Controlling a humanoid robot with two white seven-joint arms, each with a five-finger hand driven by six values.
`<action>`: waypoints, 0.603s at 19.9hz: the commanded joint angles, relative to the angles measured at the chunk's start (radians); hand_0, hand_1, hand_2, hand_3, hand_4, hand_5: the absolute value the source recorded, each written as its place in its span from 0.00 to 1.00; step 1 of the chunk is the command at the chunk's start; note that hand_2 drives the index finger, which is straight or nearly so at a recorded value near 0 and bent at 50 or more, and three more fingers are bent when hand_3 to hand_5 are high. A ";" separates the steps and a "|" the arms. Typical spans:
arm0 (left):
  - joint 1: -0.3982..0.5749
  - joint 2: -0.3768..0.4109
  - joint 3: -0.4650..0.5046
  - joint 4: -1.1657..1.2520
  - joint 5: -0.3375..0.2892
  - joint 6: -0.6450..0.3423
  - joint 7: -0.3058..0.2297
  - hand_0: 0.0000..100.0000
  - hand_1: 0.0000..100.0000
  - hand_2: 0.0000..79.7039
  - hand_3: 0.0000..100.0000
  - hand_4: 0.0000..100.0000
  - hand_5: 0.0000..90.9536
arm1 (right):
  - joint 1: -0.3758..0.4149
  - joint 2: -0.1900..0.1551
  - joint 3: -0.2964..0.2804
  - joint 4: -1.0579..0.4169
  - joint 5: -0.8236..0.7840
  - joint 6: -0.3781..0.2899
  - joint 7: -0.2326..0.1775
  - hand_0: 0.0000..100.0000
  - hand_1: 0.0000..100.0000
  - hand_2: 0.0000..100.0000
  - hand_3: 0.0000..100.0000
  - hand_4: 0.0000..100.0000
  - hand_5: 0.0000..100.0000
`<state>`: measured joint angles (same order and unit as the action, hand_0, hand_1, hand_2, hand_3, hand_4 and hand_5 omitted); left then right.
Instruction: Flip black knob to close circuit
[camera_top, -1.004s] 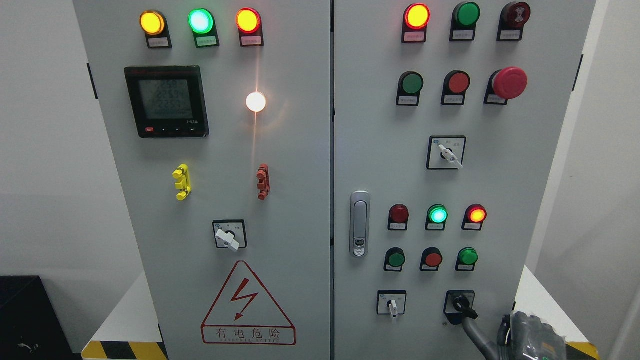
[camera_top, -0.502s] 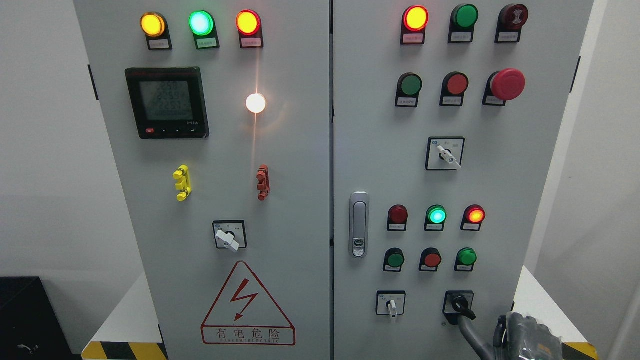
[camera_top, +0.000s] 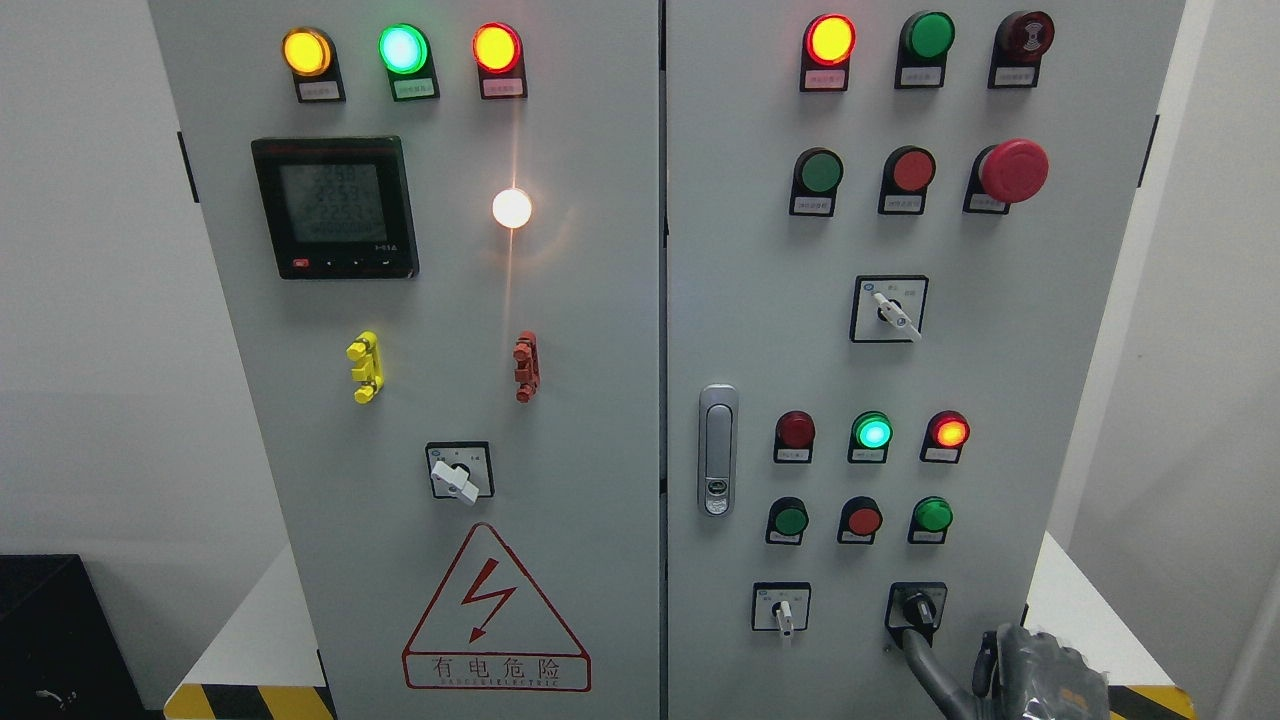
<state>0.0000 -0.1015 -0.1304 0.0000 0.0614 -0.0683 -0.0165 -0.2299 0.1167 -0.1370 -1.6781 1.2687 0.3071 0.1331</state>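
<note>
The black knob (camera_top: 916, 607) sits in a black square plate at the lower right of the grey cabinet's right door (camera_top: 1000, 400). Its handle points almost straight down, slightly right. My right hand (camera_top: 1035, 668), wrapped in grey and black, comes in at the bottom right corner, mostly cut off by the frame. A grey part of it reaches up-left and touches the knob's lower end. My left arm is out of view.
White selector switches (camera_top: 782, 612) (camera_top: 893, 312) (camera_top: 457, 478), a silver door latch (camera_top: 717, 450), lit indicator lamps, push buttons and a red mushroom stop (camera_top: 1012, 170) cover the doors. A meter (camera_top: 335, 207) is at upper left. White walls flank the cabinet.
The black knob's handle has swung from pointing lower right to nearly straight down. My right hand has shifted a little left and lower, staying against the knob.
</note>
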 joint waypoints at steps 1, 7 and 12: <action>0.021 0.000 0.000 -0.023 0.000 -0.001 0.000 0.12 0.56 0.00 0.00 0.00 0.00 | 0.006 0.000 0.042 -0.005 -0.003 -0.002 0.006 0.00 0.00 0.88 1.00 0.91 0.99; 0.021 -0.001 0.000 -0.023 0.000 -0.001 0.000 0.12 0.56 0.00 0.00 0.00 0.00 | 0.075 0.001 0.048 -0.119 -0.063 -0.006 -0.004 0.00 0.00 0.86 1.00 0.91 0.98; 0.021 0.000 0.000 -0.023 0.000 -0.001 0.000 0.12 0.56 0.00 0.00 0.00 0.00 | 0.164 0.004 0.056 -0.253 -0.187 -0.008 -0.056 0.00 0.02 0.81 0.97 0.88 0.95</action>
<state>0.0000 -0.1014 -0.1304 0.0000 0.0613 -0.0682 -0.0166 -0.1446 0.1180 -0.1082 -1.7643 1.1828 0.3000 0.1038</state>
